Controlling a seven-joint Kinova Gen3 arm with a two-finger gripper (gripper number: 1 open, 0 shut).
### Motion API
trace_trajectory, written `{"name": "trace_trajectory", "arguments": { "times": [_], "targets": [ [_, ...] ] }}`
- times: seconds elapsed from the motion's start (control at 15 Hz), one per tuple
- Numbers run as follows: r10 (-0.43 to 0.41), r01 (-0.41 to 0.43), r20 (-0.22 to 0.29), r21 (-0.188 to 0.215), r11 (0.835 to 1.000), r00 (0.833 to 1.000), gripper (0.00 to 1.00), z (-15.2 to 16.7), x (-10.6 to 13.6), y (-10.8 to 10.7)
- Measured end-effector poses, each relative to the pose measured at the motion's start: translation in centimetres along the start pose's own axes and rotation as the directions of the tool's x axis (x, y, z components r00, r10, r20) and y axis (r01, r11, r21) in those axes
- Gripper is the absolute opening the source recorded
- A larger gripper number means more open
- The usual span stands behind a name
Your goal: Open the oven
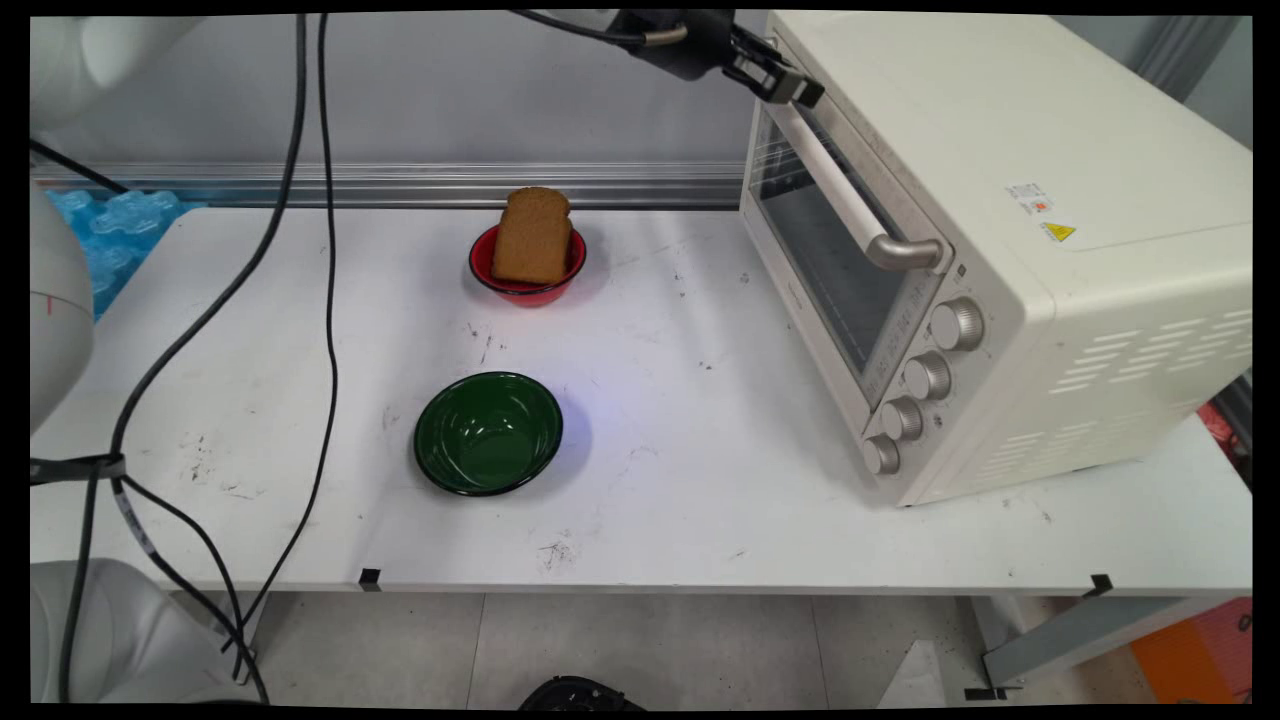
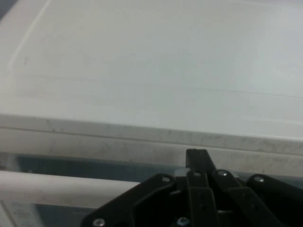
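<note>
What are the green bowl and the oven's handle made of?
The green bowl looks like glossy enamelled metal: shiny highlights and a thin dark rim. It could be glazed ceramic. The oven's handle looks like matte cream plastic or painted metal, with greyish ends.

Lab bench: robot cables, aluminium rail, bare white table.
</note>
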Motion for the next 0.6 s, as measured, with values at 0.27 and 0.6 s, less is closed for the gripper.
{"name": "trace_trajectory", "arguments": {
  "times": [0.27, 0.6],
  "targets": [
    [-0.002, 0.002, 0.007, -0.006, 1.0, 1.0, 0.0, 1.1, -0.6, 0.2],
    [0.003, -0.003, 0.018, -0.015, 1.0, 1.0, 0.0, 1.8, -1.3, 0.5]
  ]
}}
